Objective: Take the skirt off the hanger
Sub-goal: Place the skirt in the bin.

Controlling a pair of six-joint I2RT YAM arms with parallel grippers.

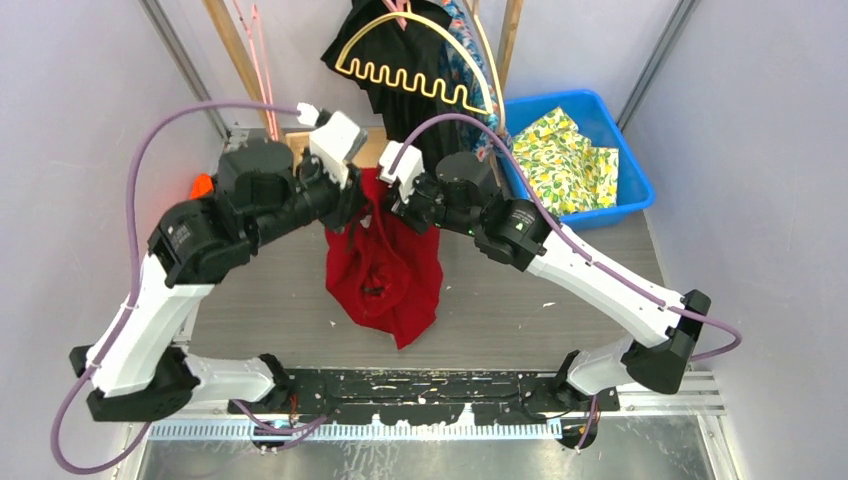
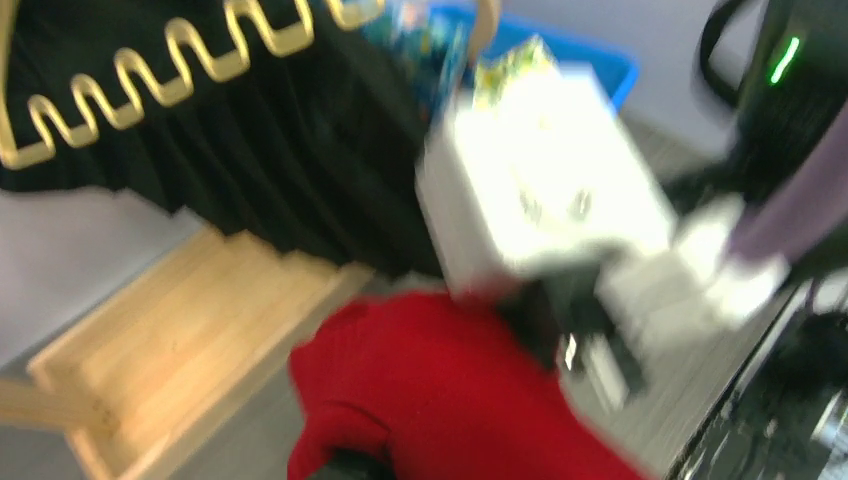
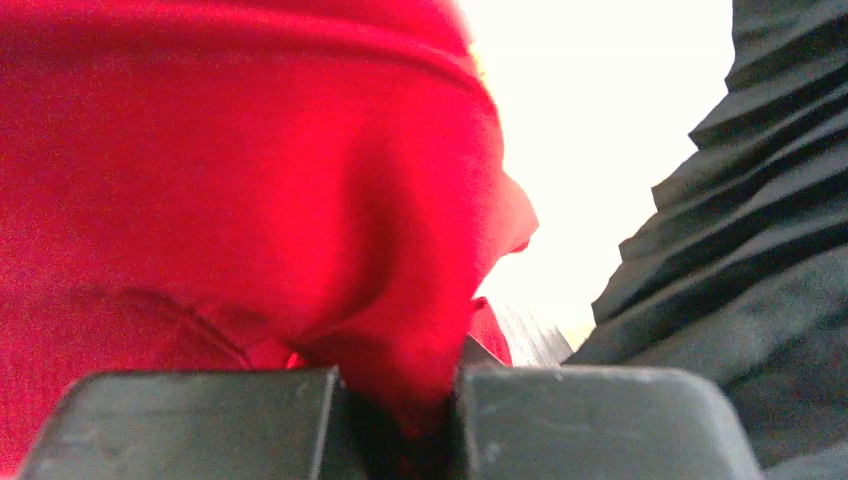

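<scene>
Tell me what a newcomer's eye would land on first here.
The bright red garment at the table's centre stands out first, draped between the two arms, with the right gripper pinching a fold of it. Behind it hangs a black pleated garment with a gold wavy-barred hanger in front of it. At the right rear sits a blue bin holding yellow printed cloth.

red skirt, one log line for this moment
red skirt: hangs bunched between the grippers | right gripper: jaws shut on it | left gripper: at its top edge, grip unclear
</scene>
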